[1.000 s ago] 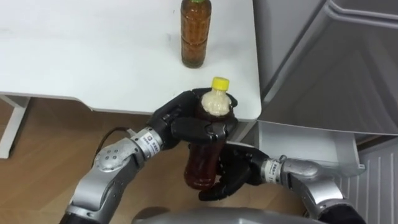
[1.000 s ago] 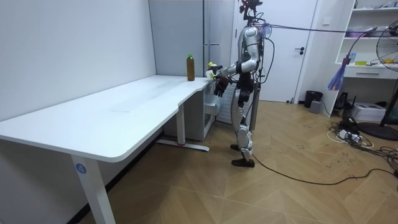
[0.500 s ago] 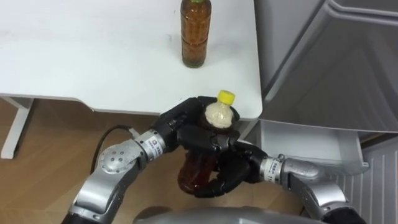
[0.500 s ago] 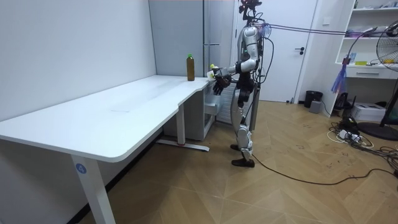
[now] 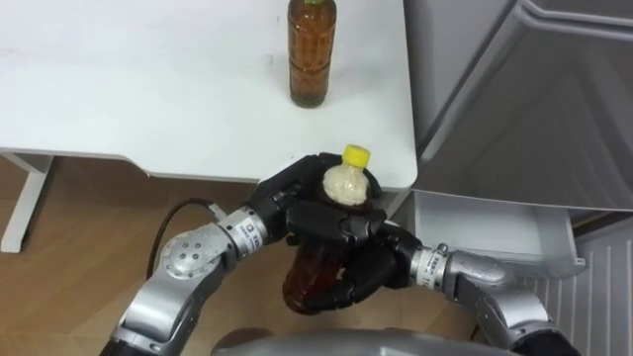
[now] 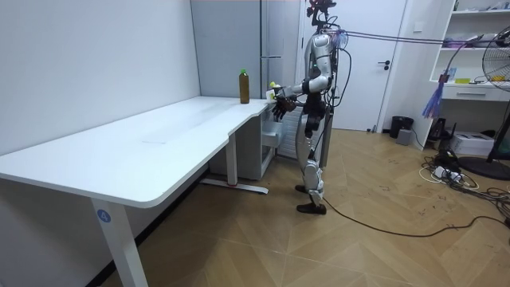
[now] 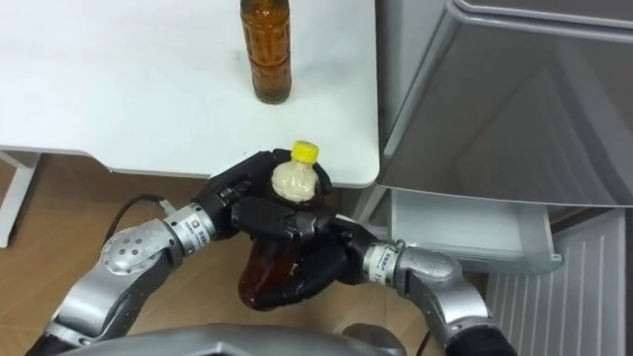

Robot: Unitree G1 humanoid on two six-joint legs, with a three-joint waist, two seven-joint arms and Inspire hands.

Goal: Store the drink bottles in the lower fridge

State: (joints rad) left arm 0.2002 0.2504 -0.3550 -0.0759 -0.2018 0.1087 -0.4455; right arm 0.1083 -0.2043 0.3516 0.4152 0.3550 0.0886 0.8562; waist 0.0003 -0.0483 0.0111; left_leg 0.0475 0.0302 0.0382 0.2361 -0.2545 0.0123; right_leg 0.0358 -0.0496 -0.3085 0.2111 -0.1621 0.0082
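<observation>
The left hand (image 5: 297, 193) is closed round the held bottle (image 5: 341, 188), the right hand open against it, under the near right corner of the bench (image 5: 148, 89), cap just beside its edge. To the right the fridge (image 5: 534, 109) front stands close, and its drawer (image 5: 495, 227) juts out below with the top open. A second bottle (image 5: 311, 59) stands far right on the bench, with bare top to its left. Open floor (image 5: 79, 227) lies to the left.

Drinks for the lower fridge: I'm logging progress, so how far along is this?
Done: the white lower fridge drawer stands open, no bottle seen inside. In hand: left hand grips the yellow-capped brown drink bottle. Left: the green-capped brown bottle standing on the white table.
</observation>
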